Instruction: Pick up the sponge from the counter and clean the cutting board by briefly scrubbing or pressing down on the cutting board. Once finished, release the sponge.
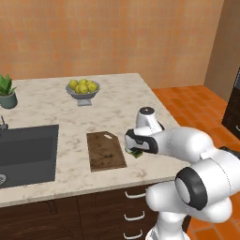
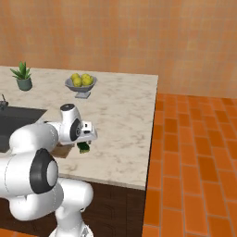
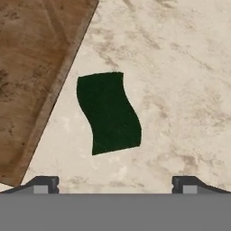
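Note:
The dark green sponge [image 3: 108, 113] lies flat on the beige marble counter [image 3: 180, 67], just right of the cutting board's edge in the hand view. The brown stained cutting board [image 1: 106, 150] lies near the counter's front, right of the sink. My gripper [image 3: 115, 182] hovers directly above the sponge, open, its two fingertips [image 3: 45, 182] wide apart with nothing between them. In the left base view the hand hides most of the sponge [image 1: 136, 153]; a green sliver peeks out below it. In the right base view the sponge [image 2: 84, 148] shows under the hand.
A dark grey sink basin [image 1: 26, 152] sits left of the board. A bowl of yellow fruits [image 1: 83, 89] stands at the back of the counter, and a potted plant [image 1: 7, 91] at the far left. The counter's right edge drops to an orange tiled floor [image 2: 194, 152].

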Tool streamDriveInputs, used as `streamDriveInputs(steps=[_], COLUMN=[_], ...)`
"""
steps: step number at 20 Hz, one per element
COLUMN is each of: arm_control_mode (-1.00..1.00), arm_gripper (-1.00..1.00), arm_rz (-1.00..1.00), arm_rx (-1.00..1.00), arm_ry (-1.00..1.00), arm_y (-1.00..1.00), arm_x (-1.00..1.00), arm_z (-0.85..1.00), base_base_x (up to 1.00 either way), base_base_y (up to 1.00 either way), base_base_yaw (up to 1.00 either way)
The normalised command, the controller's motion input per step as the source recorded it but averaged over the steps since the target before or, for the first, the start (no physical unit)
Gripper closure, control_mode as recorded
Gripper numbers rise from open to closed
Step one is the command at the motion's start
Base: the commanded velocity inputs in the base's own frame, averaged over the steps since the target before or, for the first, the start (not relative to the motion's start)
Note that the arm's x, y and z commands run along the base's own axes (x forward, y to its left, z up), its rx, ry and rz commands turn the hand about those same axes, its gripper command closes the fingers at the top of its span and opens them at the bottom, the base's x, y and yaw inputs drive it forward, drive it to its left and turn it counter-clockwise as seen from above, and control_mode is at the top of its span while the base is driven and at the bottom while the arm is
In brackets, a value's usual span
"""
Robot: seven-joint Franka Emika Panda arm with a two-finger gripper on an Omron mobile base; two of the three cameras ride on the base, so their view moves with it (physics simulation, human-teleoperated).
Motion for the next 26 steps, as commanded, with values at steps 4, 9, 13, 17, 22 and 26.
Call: streamDriveInputs(steps=[4, 9, 13, 17, 22, 26], arm_control_mode=[-1.00, -1.00, -1.00, -1.00, -1.00, -1.00], arm_gripper=[-1.00, -1.00, -1.00, -1.00, -1.00, -1.00], arm_rz=[0.00, 0.00, 0.00, 0.00, 0.00, 0.00], arm_rx=[0.00, 0.04, 0.00, 0.00, 0.00, 0.00], arm_ry=[0.00, 0.01, 0.01, 0.00, 0.00, 0.00], arm_y=[0.00, 0.08, 0.10, 0.00, 0.00, 0.00], arm_x=[0.18, 0.06, 0.06, 0.14, 0.18, 0.11], arm_z=[-0.18, -0.12, -0.14, -0.17, -0.21, -0.29], base_base_x=[0.00, 0.00, 0.00, 0.00, 0.00, 0.00], base_base_y=[0.00, 0.00, 0.00, 0.00, 0.00, 0.00], base_base_yaw=[0.00, 0.00, 0.00, 0.00, 0.00, 0.00])
